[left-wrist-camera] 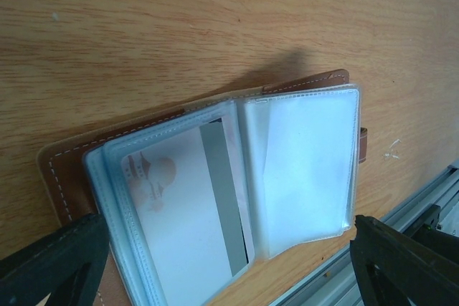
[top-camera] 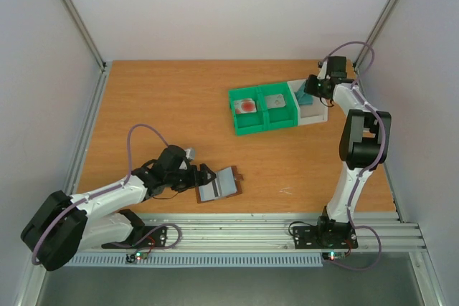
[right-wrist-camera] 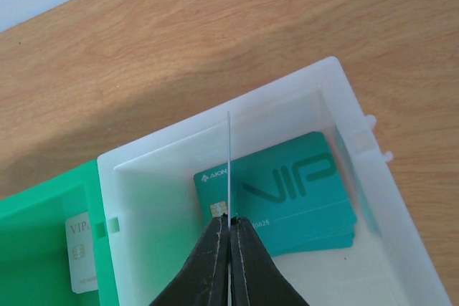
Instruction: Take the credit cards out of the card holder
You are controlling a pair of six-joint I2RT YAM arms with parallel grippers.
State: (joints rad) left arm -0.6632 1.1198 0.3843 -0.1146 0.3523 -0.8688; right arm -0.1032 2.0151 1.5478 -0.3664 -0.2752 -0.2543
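Note:
The card holder lies open near the front edge, brown outside with clear sleeves. Its left sleeve holds a pale card with a faint pinkish-brown print. My left gripper is open, its fingertips either side of the holder's near edge. My right gripper is shut on a thin card, seen edge-on, above the white tray. A stack of teal VIP cards lies in that tray.
A green two-compartment tray stands left of the white tray. It holds a pale card with a red blot and a grey card. An aluminium rail runs along the table's front edge.

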